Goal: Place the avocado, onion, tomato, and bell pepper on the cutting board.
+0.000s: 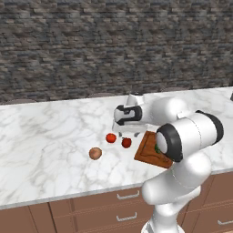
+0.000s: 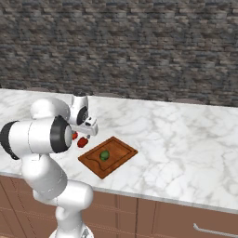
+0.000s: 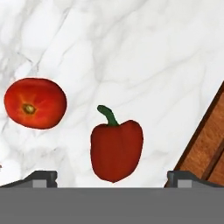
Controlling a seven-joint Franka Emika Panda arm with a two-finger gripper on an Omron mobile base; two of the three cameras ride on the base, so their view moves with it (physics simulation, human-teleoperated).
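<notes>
1. Hand view: bell pepper (image 3: 116, 151) lies on marble counter (image 3: 131, 52), between wide-apart fingertips (image 3: 41, 178), beside cutting board (image 3: 205, 153).
2. Handling, judged: light, firm, glossy-slick; grip across the body, not the stem.

Red pepper (image 3: 116, 151) with green stem, red tomato (image 3: 35, 103), tan onion (image 1: 95, 153), green avocado (image 2: 104, 155), reddish-brown board (image 2: 118, 151), white-grey marbled counter (image 1: 45, 136).

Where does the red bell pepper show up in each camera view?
Left base view: bell pepper on the counter, just left of the cutting board.
Right base view: bell pepper, left of the board.
Hand view: bell pepper, lower centre.
Shared landmark: the cutting board.
</notes>
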